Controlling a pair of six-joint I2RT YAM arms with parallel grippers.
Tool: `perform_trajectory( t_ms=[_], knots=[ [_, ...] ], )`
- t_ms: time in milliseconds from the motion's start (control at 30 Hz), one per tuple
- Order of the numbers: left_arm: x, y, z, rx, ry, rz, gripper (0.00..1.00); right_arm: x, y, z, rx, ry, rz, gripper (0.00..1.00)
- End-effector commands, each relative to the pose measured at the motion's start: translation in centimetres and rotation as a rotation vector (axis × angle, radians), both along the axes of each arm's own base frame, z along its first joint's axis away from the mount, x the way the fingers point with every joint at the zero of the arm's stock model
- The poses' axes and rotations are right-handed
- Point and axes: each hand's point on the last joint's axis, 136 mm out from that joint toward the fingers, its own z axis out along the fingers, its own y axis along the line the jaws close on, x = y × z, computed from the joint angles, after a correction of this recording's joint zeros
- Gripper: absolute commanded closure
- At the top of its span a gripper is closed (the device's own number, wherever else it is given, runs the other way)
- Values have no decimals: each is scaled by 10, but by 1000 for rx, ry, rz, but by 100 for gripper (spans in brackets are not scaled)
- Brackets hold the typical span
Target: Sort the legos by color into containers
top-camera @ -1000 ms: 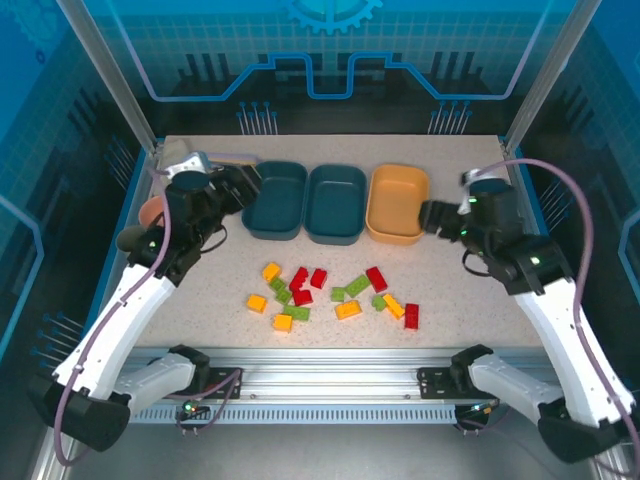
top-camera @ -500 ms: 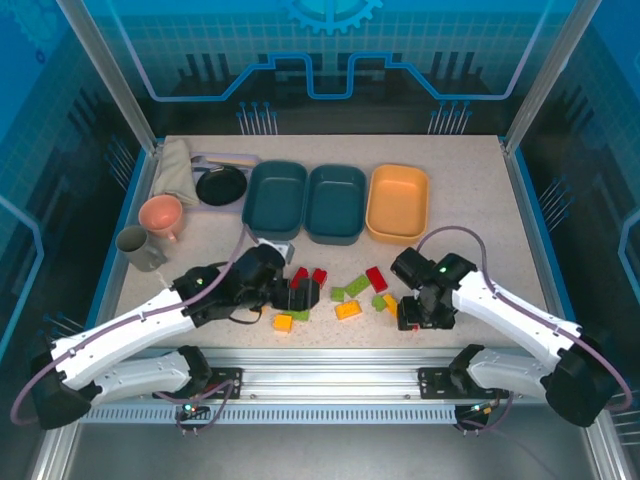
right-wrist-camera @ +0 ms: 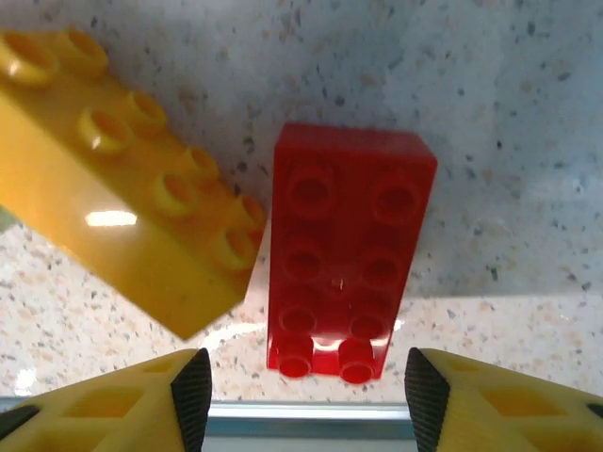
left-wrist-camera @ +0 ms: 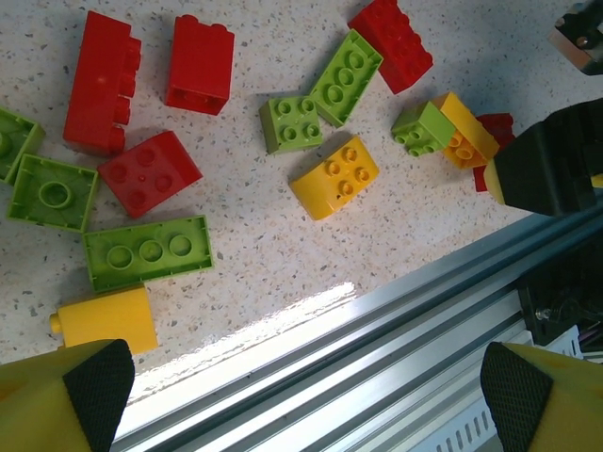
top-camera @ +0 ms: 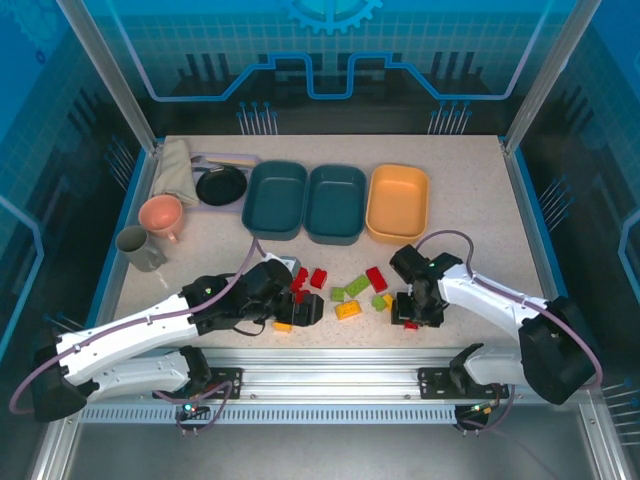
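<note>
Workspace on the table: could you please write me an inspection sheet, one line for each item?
Surface: speckled table; no spill seen.
Job's things: legos, red, yellow and green, lie loose near the front edge; left teal bin, middle teal bin and orange bin look empty.
Clutter: pan, pink cup, grey cup and cloth at back left.
End effectors: left end effector open above the legos; right end effector open, fingers either side of a red lego.
Cables: purple cable loops along each arm.
Surroundings: blue panels; rail in front.
</note>
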Motion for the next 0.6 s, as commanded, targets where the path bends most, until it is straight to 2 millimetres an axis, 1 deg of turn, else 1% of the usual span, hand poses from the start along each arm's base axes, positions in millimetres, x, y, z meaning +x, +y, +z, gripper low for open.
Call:
perform_trajectory(
  t_ms=[0,233,367,433,567],
  knots=[
    [-3,-7,-1,-19,4,-32,1,4,-3,-7,10,14,-10,45],
    [-2,-10,0,-14,2,-40,2,4,-8,-10,-37,69,7,48],
    [0,-11,0,-18,-3,-36,1,8,-5,-16,-37,83,8,50],
    [0,-11,0,-17,-4,-37,1,8,-4,-19,-45,97,9,54],
    [0,-12,0,-20,-5,-37,2,8,-4,-24,-55,117,7,56]
  ],
)
